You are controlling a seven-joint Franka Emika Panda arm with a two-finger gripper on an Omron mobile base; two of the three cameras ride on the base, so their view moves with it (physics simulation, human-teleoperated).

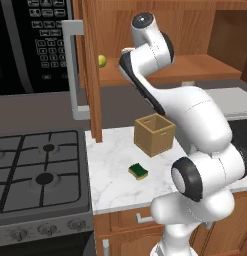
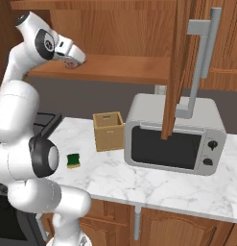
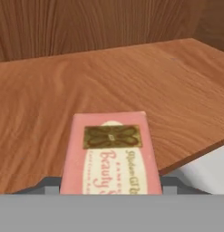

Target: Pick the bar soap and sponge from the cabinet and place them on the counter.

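Note:
The bar soap, a pink block with a gold emblem and script, lies on the cabinet's wooden shelf between my fingertips. My gripper sits on the shelf at its left end, shut on the soap with a finger against each side. The sponge, green over yellow, rests on the white marble counter in front of the wooden box; it also shows beside my arm.
An open wooden box stands on the counter under the shelf. A grey microwave is to its right. The open cabinet door hangs at the left. A yellow-green fruit sits on the shelf. The black stovetop lies left.

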